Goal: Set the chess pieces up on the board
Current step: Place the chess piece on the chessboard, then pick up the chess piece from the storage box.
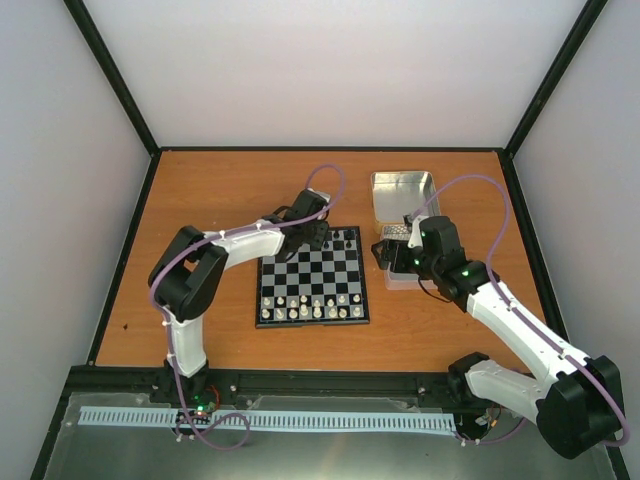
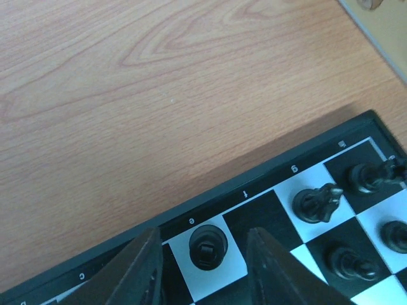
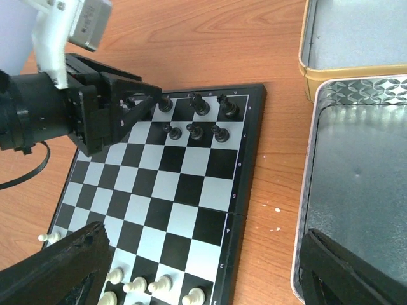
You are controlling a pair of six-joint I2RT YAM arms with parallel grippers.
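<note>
1. Two pincers in play, and the left pincer [image 2: 203,235] is the one over the board [image 1: 312,275]. Its fingers [image 2: 143,267] stand apart, one on either side of a black piece [image 2: 206,246]. A sliver of white square shows on each side, so there's no grip.
2. That black piece stands upright on a white square in the far row, by the letter e on the border.
3. Off to the right, more black chess pieces [image 3: 194,121] cluster in two rows at the far right corner of the board.
4. Moving out, the board lies flat in the middle of the wooden tabletop [image 2: 127,95], with white pieces [image 1: 305,310] lined up along its near rows.
5. Over to the right pincer [image 3: 203,234]: jaws spread wide, nothing between them. It hovers above the strip of tabletop between the board's right edge and a silver tin [image 3: 362,197].
6. Beyond that tin, just beside it, sits a second tin [image 3: 356,38] with a gold-coloured rim.
</note>
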